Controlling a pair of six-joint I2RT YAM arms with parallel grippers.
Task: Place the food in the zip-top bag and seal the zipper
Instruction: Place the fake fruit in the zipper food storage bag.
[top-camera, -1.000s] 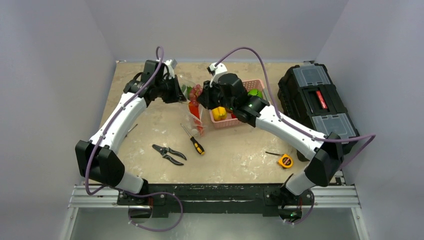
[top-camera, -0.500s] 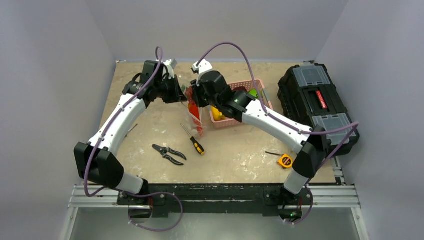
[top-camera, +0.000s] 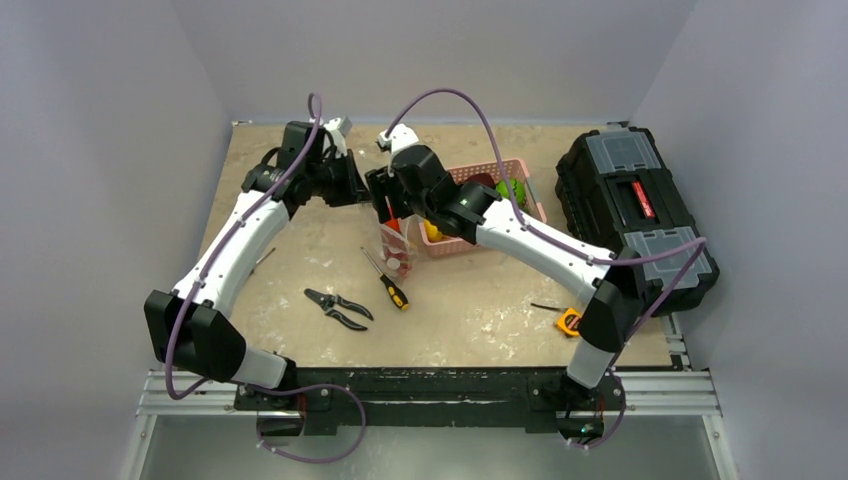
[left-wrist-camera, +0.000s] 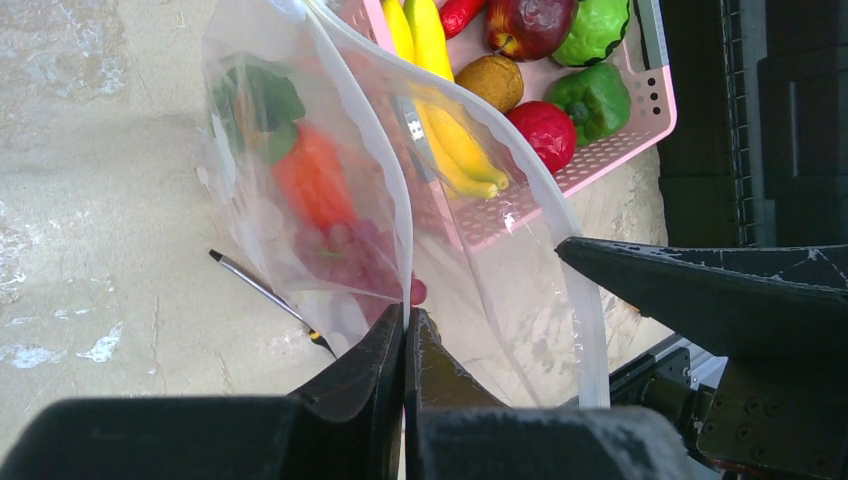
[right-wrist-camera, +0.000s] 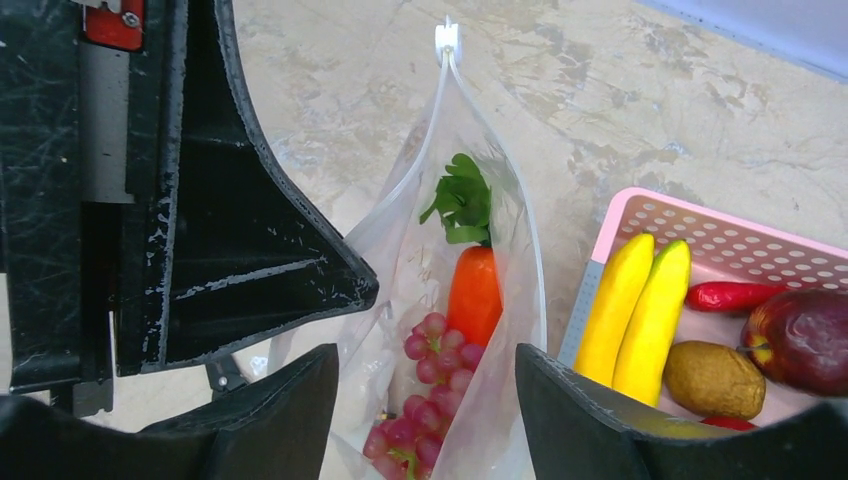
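Within the last second the right arm has moved only a little at the bag. The right hand now hangs above the open mouth of the bag, released, with nothing between its fingers. The left hand is clenched on one lip of the bag and holds it upright.

Inside the bag lie a carrot and a bunch of grapes, so I judge that one more piece was just delivered. The zipper is not yet pressed together. Bananas and other pieces wait in the basket, so the filling is not finished.

The counter is a beige, scuffed board. On it are pliers and a screwdriver, and a black toolbox stands at the right. Plain pale walls close the space.
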